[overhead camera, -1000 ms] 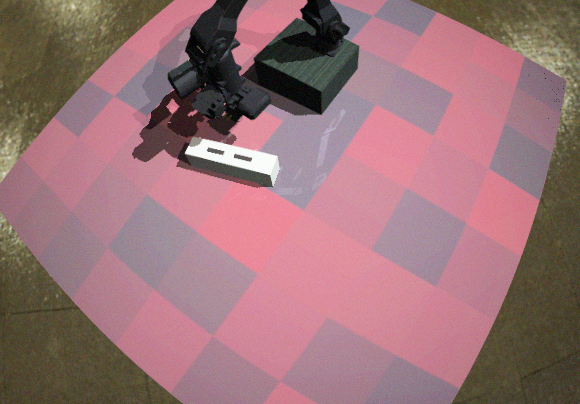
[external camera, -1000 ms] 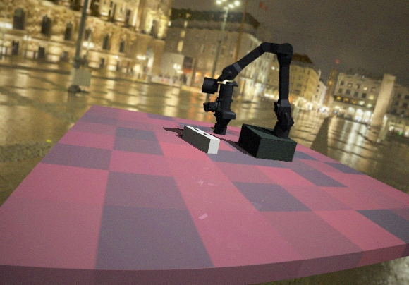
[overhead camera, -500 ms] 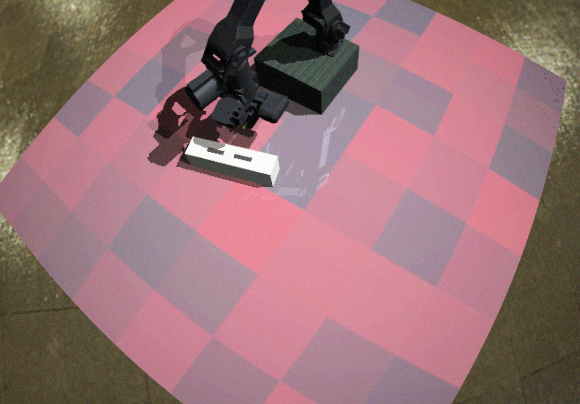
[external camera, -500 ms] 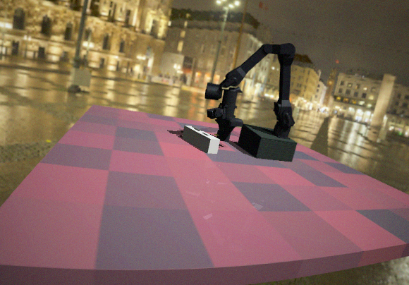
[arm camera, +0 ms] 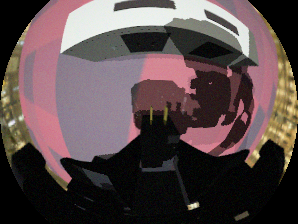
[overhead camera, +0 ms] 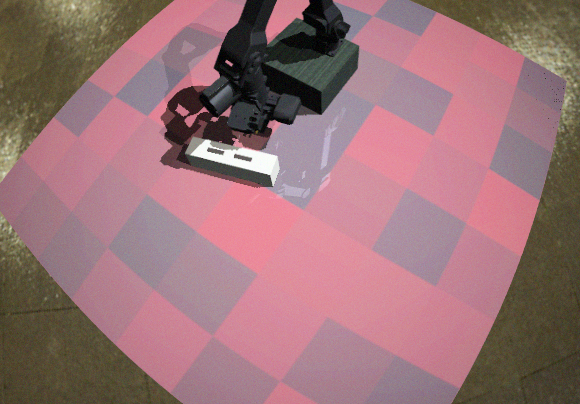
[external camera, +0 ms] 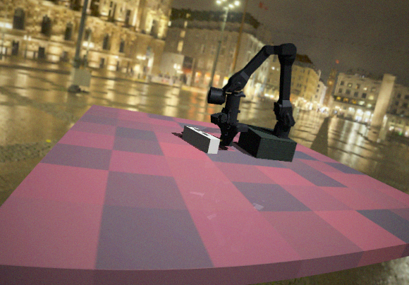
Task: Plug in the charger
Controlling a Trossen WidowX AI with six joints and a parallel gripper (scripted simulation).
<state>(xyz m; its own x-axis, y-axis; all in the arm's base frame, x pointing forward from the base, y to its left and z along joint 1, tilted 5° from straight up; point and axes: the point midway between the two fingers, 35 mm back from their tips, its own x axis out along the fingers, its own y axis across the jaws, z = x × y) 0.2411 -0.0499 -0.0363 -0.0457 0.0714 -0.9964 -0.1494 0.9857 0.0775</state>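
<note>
Just off the far long wall of the power strip (overhead camera: pixel 232 164) (external camera: pixel 201 140) (arm camera: pixel 115 22) in the top view: keep gripper (overhead camera: pixel 248 120) (external camera: pixel 229 136) (arm camera: pixel 154 137) on its present side, prongs (overhead camera: pixel 257 131) (external camera: pixel 221 140) (arm camera: pixel 158 115) short of contact. In the exterior view: hold low beside the strip; check height before advancing. In the wrist view: keep fingers clamped on charger (arm camera: pixel 159 131), just short of the strip. Align with the left outlet, square both prongs, then push straight; avoid twisting, lest the shutter jam.
</note>
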